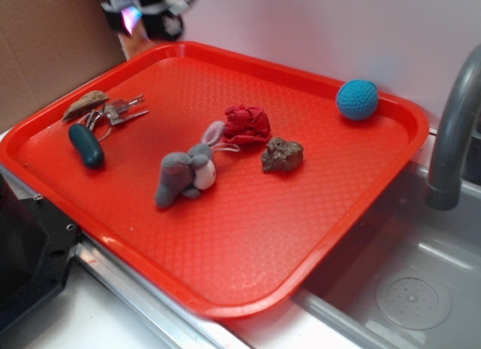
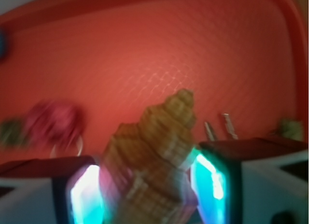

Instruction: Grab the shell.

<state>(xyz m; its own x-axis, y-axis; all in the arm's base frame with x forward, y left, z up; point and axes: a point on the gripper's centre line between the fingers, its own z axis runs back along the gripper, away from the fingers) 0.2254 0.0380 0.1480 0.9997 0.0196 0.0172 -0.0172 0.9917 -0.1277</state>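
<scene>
Gripping the ridged tan cone-shaped shell (image 2: 154, 161) between its glowing pads, the black gripper (image 2: 147, 185) hangs above the red plastic tray's (image 1: 225, 236) far left corner.

I had the gripper (image 1: 143, 14) raised at the far-left corner, blurred in the exterior view. On the wrist camera its 2 jaws stood either side of the shell (image 2: 154, 161), pressed against it, inner faces glowing cyan.
</scene>
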